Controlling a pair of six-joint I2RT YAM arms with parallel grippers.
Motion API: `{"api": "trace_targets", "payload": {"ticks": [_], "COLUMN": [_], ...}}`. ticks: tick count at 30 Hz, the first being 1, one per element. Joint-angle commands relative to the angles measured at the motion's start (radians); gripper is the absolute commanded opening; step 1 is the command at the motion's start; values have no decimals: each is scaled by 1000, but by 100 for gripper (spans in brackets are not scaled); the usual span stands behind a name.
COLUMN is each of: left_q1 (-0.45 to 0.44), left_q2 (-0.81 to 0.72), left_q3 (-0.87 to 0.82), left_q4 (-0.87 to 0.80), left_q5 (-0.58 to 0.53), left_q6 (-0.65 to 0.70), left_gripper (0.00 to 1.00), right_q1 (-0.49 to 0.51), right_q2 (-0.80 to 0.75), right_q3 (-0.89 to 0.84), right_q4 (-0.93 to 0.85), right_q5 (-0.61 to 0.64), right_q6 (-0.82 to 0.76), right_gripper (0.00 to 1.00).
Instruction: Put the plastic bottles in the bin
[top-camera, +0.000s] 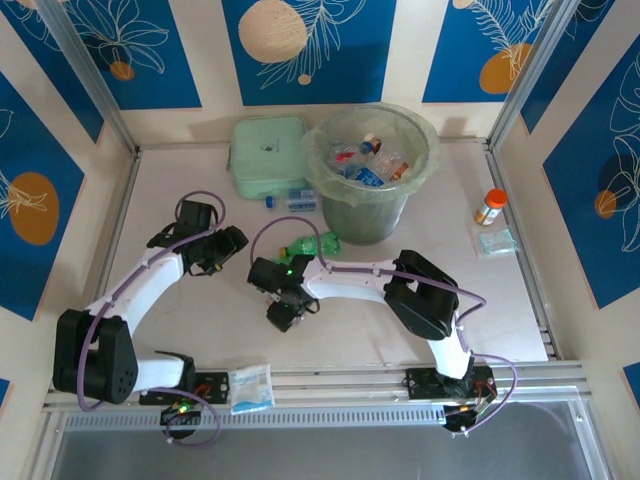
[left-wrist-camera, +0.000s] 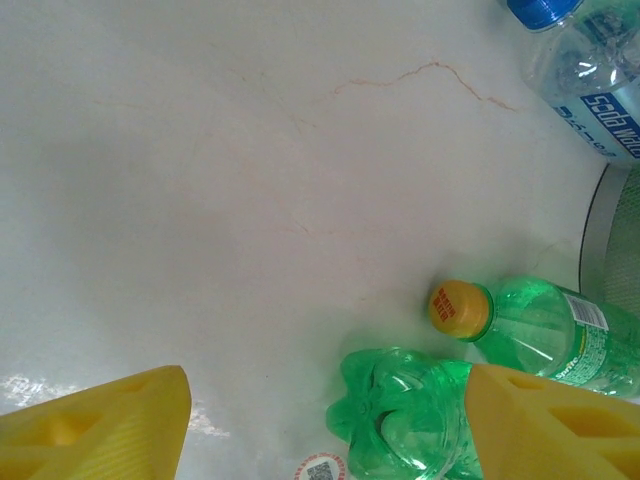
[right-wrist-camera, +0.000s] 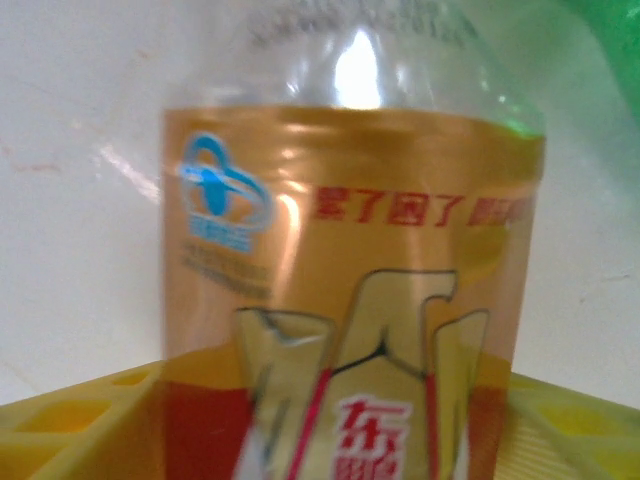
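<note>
The large round pale green translucent plastic bin (top-camera: 360, 222) stood near the far edge of the tabletop (top-camera: 180, 180), already holding several bottles. Toward the near edge, the right claw (top-camera: 284, 308) (right-wrist-camera: 340, 420) was closing on a clear plastic bottle with an orange-red label (right-wrist-camera: 350, 300), its fingers on both sides of the label. The left claw (top-camera: 215, 250) (left-wrist-camera: 325, 375) hung open and empty. Two green plastic bottles (top-camera: 310, 243) (left-wrist-camera: 540, 335) lay at the bin's near side, and a clear blue-capped plastic bottle (top-camera: 290, 198) (left-wrist-camera: 590, 70) lay closer to the far edge. These bottles looked empty: probably light, thin-walled, slick and apt to roll or buckle. The straight labelled middle seemed the best hold, taken gently, not the tapered neck.
</note>
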Motion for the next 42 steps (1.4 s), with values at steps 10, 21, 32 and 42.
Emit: {"api": "trace_targets", "payload": {"ticks": [10,21,32,42], "left_q1": [10,-5,-86,-118], "left_q2": [-46,-45,-71,-68], "left_q3": [16,42,57,70], "left_q4": [-72,-67,-42,-44], "left_q5": [-55,-41,-53,-68], "left_q6": [68,101,168,200], "left_gripper": [73,73,73,73], "right_q1": [46,-88,-574,-686], "right_q2": [-183,-556,-429,-75], "right_q3": [39,250,625,1087], "right_q4": [-66,-139,-238,-455], "right_q5": [53,168,154,172], "right_q6": [33,45,5,23], "right_gripper": [49,53,54,53]}}
